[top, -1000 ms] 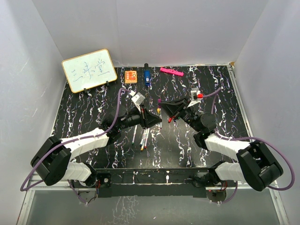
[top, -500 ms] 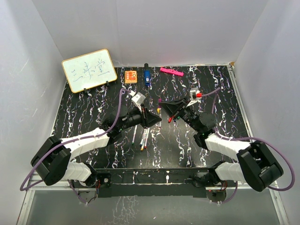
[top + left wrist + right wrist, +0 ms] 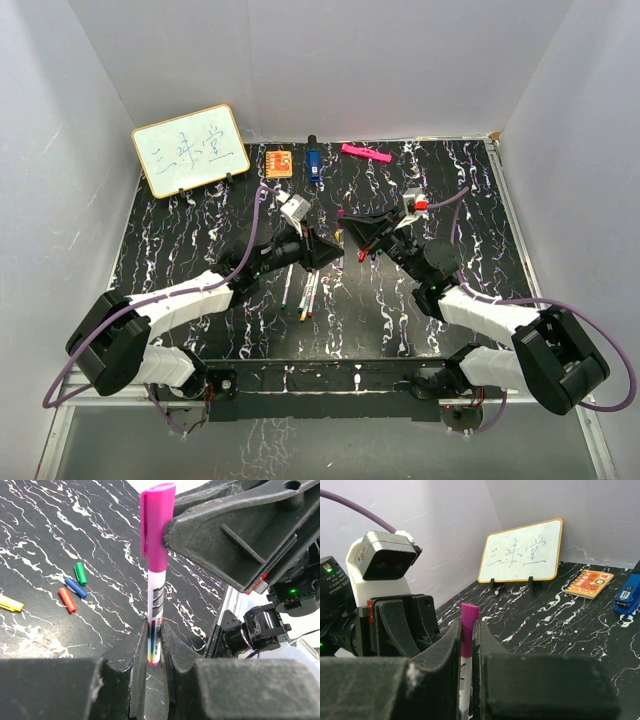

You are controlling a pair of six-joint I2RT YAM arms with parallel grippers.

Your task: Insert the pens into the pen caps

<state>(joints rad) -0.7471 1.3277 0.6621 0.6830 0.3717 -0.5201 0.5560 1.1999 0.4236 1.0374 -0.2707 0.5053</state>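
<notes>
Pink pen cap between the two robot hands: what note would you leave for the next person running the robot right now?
Left gripper: shut on the thin white-barrelled marker pen, held upright.
Right gripper: shut on the short magenta plastic cap, which sits over that pen's tip. I cannot tell if it is fully seated.
Loose on the black marbled table: small green cap, blue cap, red cap, yellow cap.
The other white pens lie uncapped below the left gripper in the top view.
Left to do: those four caps.

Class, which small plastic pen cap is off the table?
The magenta cap, pinched in the right gripper atop a white pen; green, blue, red, yellow caps lie flat.
</notes>
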